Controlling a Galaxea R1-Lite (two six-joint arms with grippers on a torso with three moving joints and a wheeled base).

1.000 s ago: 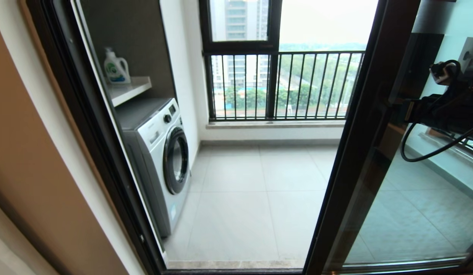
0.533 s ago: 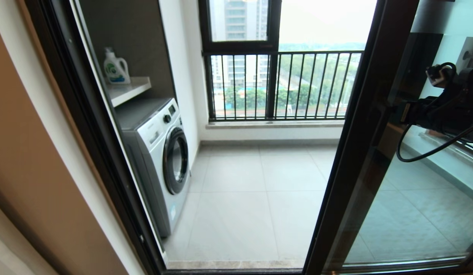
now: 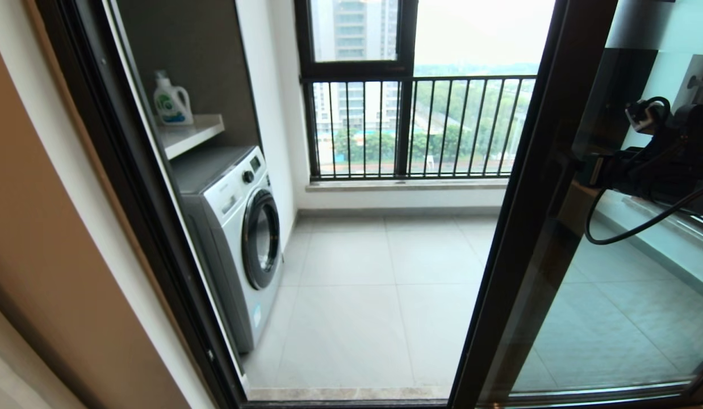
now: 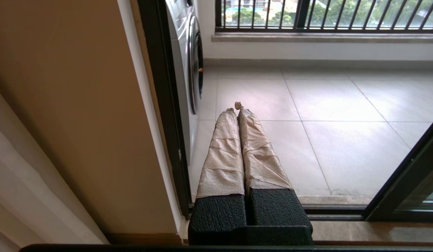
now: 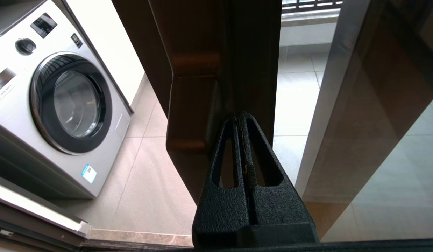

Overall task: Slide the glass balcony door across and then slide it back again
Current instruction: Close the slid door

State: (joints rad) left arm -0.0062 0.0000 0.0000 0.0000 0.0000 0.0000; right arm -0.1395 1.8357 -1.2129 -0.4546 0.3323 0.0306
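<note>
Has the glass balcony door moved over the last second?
Yes. The glass balcony door has slid slightly left: its frame edge now covers more of the fixed balcony railing. The shut right gripper presses against its frame.

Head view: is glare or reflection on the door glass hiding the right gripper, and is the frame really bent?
Head view: the glass balcony door frame leans from wide-angle distortion; its pane carries teal reflections, and the right gripper is in view at the arm's end. Right wrist view: right gripper, fingers together, against the dark frame, backlit. Left wrist view: left gripper parked low, evenly lit.
</note>
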